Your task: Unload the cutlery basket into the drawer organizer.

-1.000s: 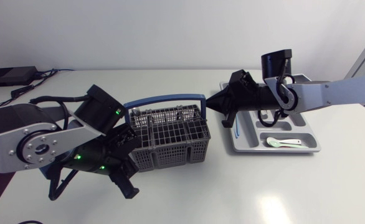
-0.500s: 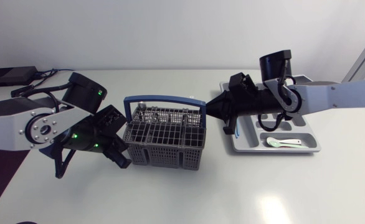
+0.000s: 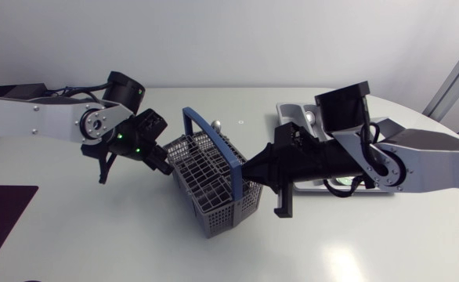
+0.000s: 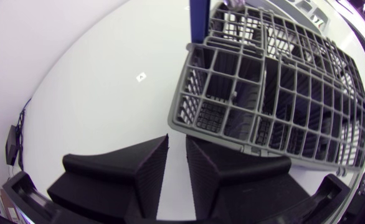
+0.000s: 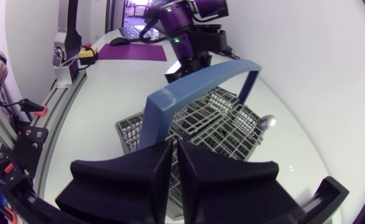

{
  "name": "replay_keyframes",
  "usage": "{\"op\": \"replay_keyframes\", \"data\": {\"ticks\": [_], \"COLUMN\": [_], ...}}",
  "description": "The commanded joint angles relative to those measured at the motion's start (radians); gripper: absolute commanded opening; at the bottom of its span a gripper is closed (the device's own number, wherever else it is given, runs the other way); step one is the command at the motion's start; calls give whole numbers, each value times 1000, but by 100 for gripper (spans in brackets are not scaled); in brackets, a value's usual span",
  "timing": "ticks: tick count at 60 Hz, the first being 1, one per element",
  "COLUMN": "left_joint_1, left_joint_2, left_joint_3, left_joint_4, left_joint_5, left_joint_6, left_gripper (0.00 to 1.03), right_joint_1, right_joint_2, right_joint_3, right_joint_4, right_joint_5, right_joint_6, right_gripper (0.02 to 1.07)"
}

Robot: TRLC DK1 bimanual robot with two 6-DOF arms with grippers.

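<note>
Left fingers (image 4: 126, 168) are slightly apart and right fingers (image 5: 132, 171) are together by the basket (image 3: 210, 176); organizer (image 3: 290, 110) half-hidden.

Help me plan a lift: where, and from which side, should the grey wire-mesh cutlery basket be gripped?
Grip the grey wire-mesh cutlery basket by the top span of its blue arched plastic handle, coming from above. That span is a thin flat strap standing clear over the wide mesh body, so jaws closing across its two faces would probably hold.

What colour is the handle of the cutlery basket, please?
The handle is blue, on a grey cutlery basket; the right wrist view shows it best.
</note>
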Motion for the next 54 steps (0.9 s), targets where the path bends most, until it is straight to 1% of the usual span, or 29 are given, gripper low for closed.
{"op": "replay_keyframes", "data": {"ticks": [1,7,12,21,29,39,42,50,54], "left_joint_1": [5,9,15,23,31,49,52,51,51], "left_joint_2": [64,98,109,122,142,190,210,260,294], "left_joint_3": [84,121,131,141,153,211,236,309,369], "left_joint_4": [18,18,18,19,24,25,25,18,-13], "left_joint_5": [0,0,0,2,3,55,74,85,106], "left_joint_6": [8,9,8,6,5,-11,-23,-37,-51], "left_gripper": [23,23,23,23,23,23,23,23,23], "right_joint_1": [3,-104,-187,-248,-229,-146,-120,-52,-21], "right_joint_2": [-13,-18,13,83,119,126,111,90,102], "right_joint_3": [-33,-27,-29,-43,-75,-106,-115,-133,-141], "right_joint_4": [31,51,53,64,80,85,80,90,139], "right_joint_5": [23,21,5,5,9,31,35,63,75], "right_joint_6": [51,54,22,-26,-47,-44,-35,-4,29], "right_gripper": [15,15,15,15,15,15,15,15,15]}}
